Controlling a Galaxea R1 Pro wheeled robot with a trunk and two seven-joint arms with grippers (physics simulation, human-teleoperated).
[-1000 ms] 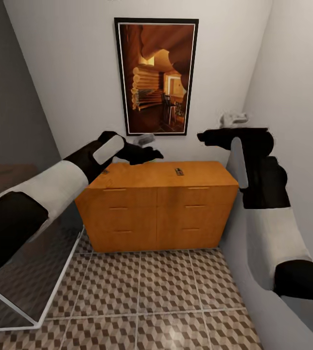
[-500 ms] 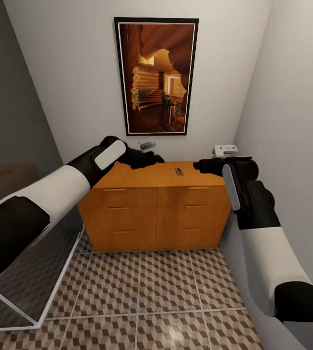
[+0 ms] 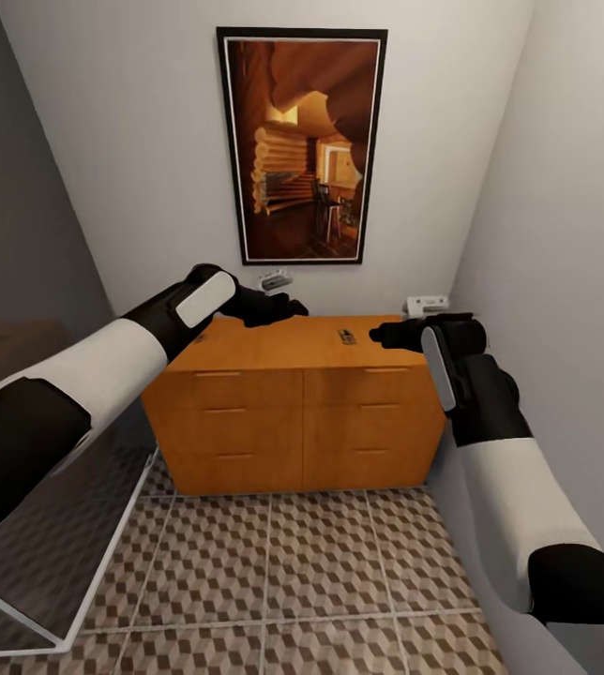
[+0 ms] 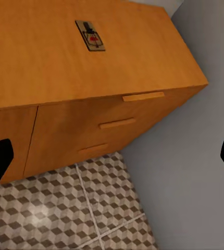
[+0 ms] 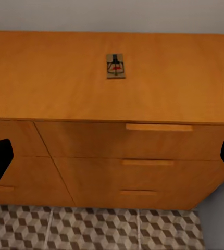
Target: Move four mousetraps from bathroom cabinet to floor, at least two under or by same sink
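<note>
Both arms poised over the cabinet top, a mousetrap in reach

The right gripper [image 3: 384, 335], fingers spread apart and empty, hovers at the right end of the cabinet [image 3: 293, 412], just right of one of the two mousetraps [image 3: 345, 336] lying flat on the smooth top toward the far edge, likely lined up for a pick. The left gripper [image 3: 283, 307], also apart and empty, hangs near the middle of the top, out of the way. Below, the drawer fronts are closed; the bathroom floor [image 3: 293, 562] lies near.
</note>
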